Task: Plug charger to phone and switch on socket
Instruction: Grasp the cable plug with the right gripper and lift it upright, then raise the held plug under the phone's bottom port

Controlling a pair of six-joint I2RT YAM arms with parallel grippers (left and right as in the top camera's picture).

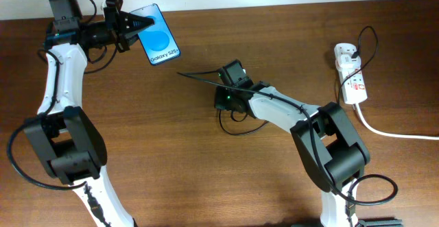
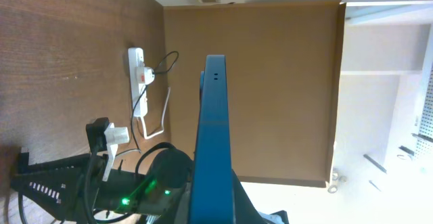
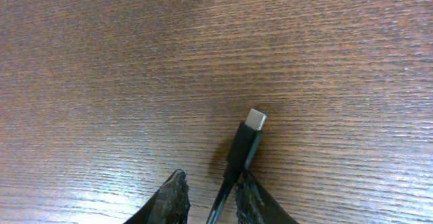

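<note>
Wooden table (image 1: 206, 179): phone and charger, each at a claw.
Phone (image 1: 159, 36) clamped by left claw (image 1: 130, 22), projecting beyond its fingertips. Charger (image 3: 245, 141) lies between the narrowed fingers of right claw (image 3: 213, 187), tip protruding; grip uncertain. Socket (image 1: 350, 76) well apart, behind right claw.

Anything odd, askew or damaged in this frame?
Nothing is spilled or damaged. One thing is askew: the charger sits off-centre in the right gripper, against one finger with a gap to the other, so whether it is firmly gripped is unclear. The phone is clamped in the left gripper.
</note>
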